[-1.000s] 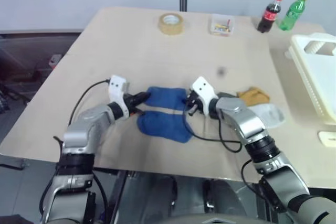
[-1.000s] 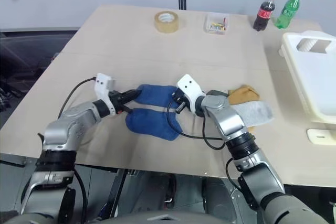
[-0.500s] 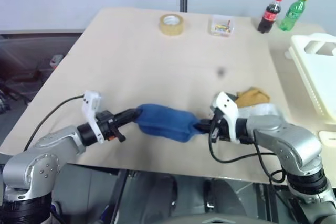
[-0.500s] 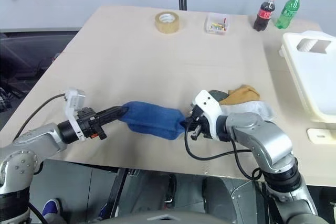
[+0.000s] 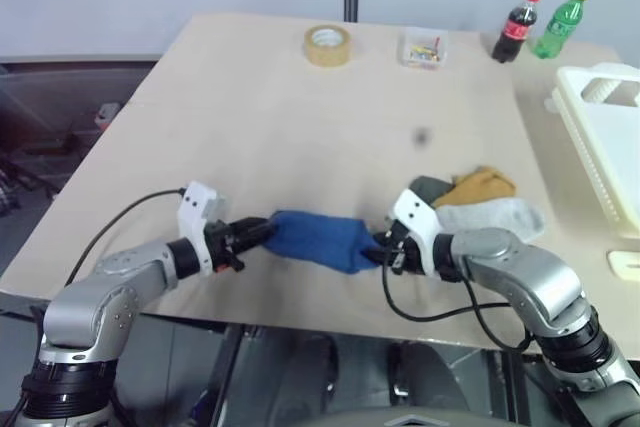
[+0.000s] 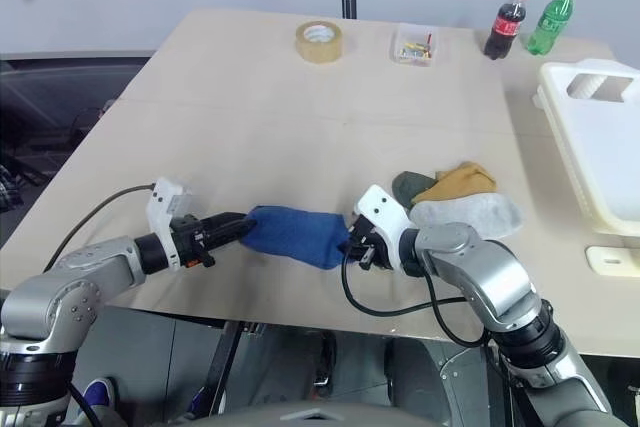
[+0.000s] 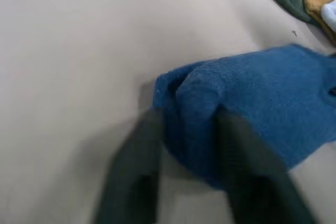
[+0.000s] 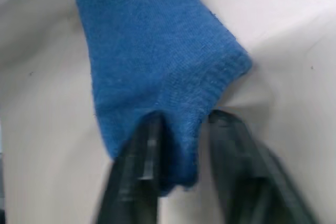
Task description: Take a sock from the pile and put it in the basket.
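**Blue sock between both hands, near the front edge of the tabletop**

The white basket (image 6: 590, 142) sits at the right edge of the tabletop (image 6: 300, 107), well apart from the blue sock (image 6: 295, 234); what shows of its inside holds no sock. A small clear box (image 6: 412, 48) of colourful bits stands at the far side, between a roll of tape (image 6: 318, 42) and two bottles, one dark with a red cap (image 6: 501, 25), one green (image 6: 549, 20).

The sock lies near the front edge, to the left of the pile (image 6: 455, 199). The pile holds a dark green, a mustard yellow and a light grey sock, bunched together between the blue sock and the basket.

The left hand (image 6: 233, 230) is at the sock's left end. In its wrist view its two fingers (image 7: 139, 169) stand apart with a fold of the knit between them. The right hand (image 6: 357, 244) is at the sock's right end; its fingers (image 8: 144, 156) are likewise parted, with the sock's edge lying between them. Whether either one is pressing the cloth, I cannot tell.
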